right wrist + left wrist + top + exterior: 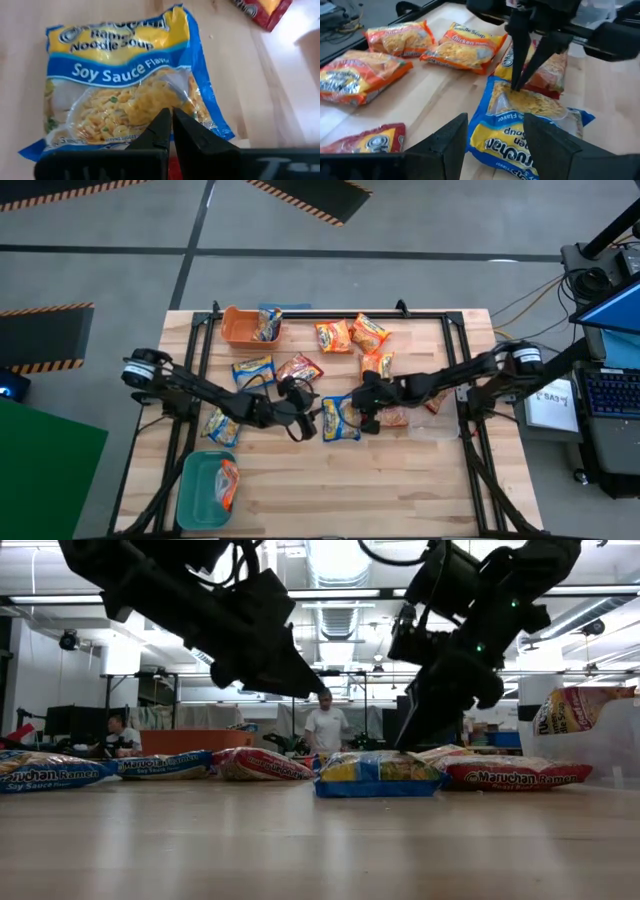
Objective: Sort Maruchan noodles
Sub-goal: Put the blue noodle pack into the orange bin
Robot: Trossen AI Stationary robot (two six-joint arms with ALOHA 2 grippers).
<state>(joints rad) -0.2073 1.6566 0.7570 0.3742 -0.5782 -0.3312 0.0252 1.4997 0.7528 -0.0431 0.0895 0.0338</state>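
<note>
Barely begun: one crinkly plastic ramen packet sits in each bin, about eight lie loose, and the right gripper (171,131), fingers nearly closed and empty, hovers by the blue-and-yellow soy sauce packet (127,80), the left gripper (495,140) open nearby.

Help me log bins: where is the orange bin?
In the high view, the orange bin sits at the table's far left corner, holding one blue-and-yellow packet.

Eleven noodle packets (340,418), two bins (240,328), two arms (200,387)

The scene is evenly lit by bright ceiling strip lights (330,593); the dark fingers (445,145) are seen blurred.
</note>
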